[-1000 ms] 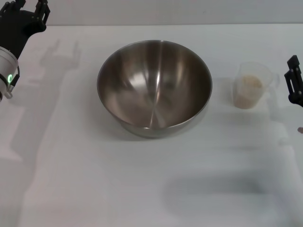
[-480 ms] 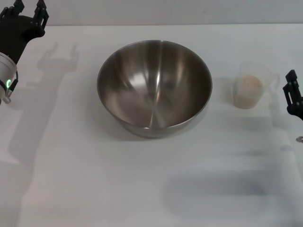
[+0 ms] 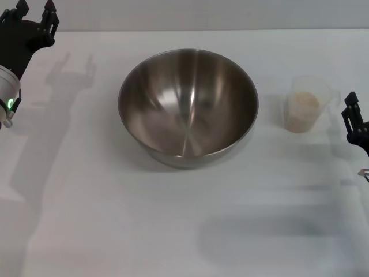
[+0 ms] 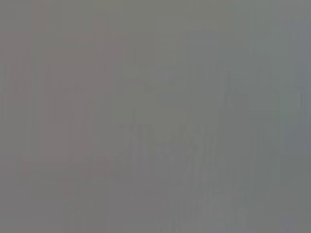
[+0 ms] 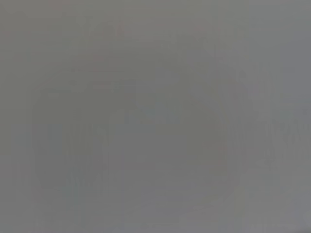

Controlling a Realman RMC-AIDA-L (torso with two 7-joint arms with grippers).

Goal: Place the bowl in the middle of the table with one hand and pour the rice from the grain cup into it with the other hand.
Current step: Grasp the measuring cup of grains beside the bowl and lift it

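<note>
so, white tabletop (image 3: pixel 173 231) fills the head view. bowl (image 3: pixel 188 107) is the landmark: big steel one, upright, sitting about mid-tabletop, inside shiny and holding nothing. left arm (image 3: pixel 7 86) is well off to the bowl's left at the far edge of view, green ring light showing; left pincer (image 3: pixel 36 14) sits at the far-left corner, well apart from the bowl, fingers spread apart, nothing between them. grain cup (image 3: pixel 307 104) stands upright to the right of the bowl, near but not touching it, clear plastic. right pincer (image 3: pixel 356 124) is just beyond the cup on the side away from the bowl, cut by the frame edge, not touching the cup; cannot tell how far open. rice (image 3: pixel 302 111) sits in the cup, pale beige mass. both wrist views show only flat grey.
</note>
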